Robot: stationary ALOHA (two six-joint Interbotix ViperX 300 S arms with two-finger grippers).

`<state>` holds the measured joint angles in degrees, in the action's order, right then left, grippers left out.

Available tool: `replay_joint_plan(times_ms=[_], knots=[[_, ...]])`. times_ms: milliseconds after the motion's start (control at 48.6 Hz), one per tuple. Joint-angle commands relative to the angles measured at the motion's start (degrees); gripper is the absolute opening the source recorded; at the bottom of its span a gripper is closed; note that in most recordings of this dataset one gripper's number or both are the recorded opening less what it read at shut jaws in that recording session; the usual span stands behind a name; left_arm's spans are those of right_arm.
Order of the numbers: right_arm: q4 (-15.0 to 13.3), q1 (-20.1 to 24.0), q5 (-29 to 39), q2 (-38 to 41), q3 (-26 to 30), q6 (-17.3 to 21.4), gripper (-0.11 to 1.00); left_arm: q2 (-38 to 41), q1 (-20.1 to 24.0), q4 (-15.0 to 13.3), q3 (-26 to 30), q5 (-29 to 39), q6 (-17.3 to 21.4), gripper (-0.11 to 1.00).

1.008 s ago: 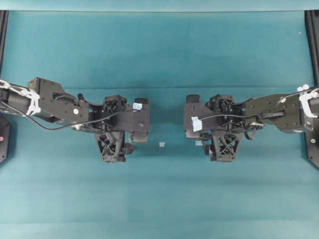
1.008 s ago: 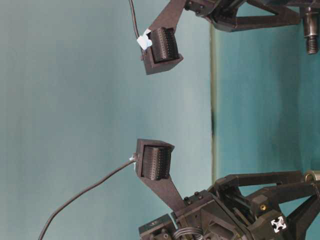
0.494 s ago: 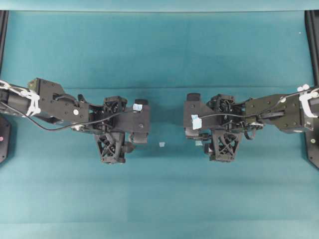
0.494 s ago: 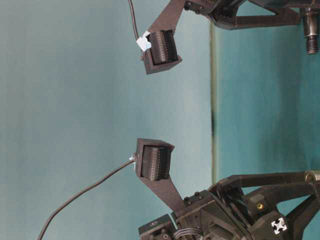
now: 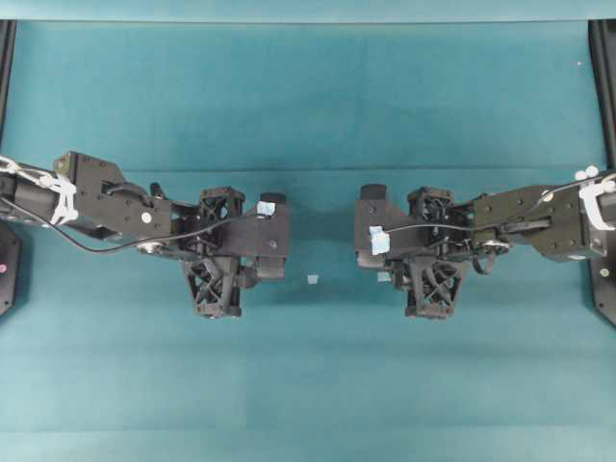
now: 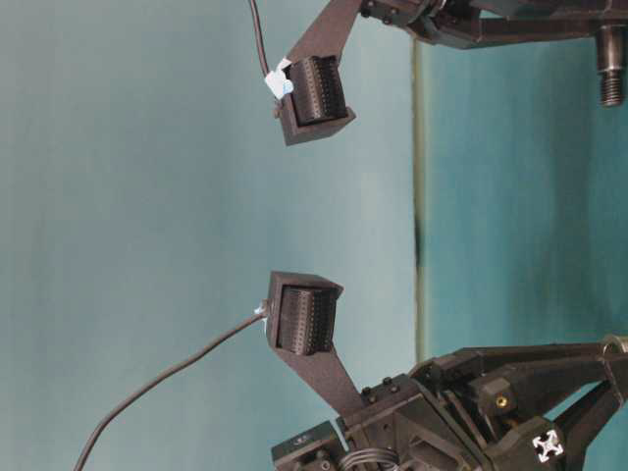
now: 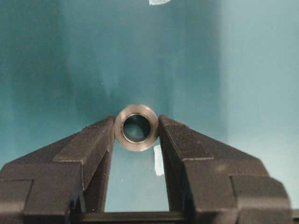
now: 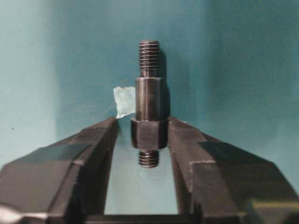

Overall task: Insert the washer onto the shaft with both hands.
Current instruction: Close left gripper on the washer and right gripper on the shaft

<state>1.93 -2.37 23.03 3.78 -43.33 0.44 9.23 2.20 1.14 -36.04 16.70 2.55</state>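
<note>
Between left gripper fingertips: washer pinched, hole facing me. Right gripper fingers clamp shaft at collar, threaded tip beyond fingertips. I firm both grips, lift, align hole with tip.

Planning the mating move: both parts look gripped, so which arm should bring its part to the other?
Left, probably. The left gripper pinches the washer with its hole facing forward. The right gripper clamps the shaft by its collar, threaded end projecting, so it can hold steady.
</note>
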Motion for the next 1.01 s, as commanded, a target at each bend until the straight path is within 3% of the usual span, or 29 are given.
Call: replay_joint_plan(times_ms=[0,720,987], knots=[[-0.18,-0.44,0.7,0.35,-0.09,0.53,0.06,-0.62,0.26,0.18,0.18,0.0,0.09,0.37],[-1.05,-2.46,1.23,0.18,0.0,-0.53,0.01,-0.79,0.26,0.18,0.09,0.09,0.35,0.37],[-1.05,-2.46,2.2,0.35,0.18,-3.6,0.01,-0.88,0.26,0.18,0.09,0.0,0.44,0.37]])
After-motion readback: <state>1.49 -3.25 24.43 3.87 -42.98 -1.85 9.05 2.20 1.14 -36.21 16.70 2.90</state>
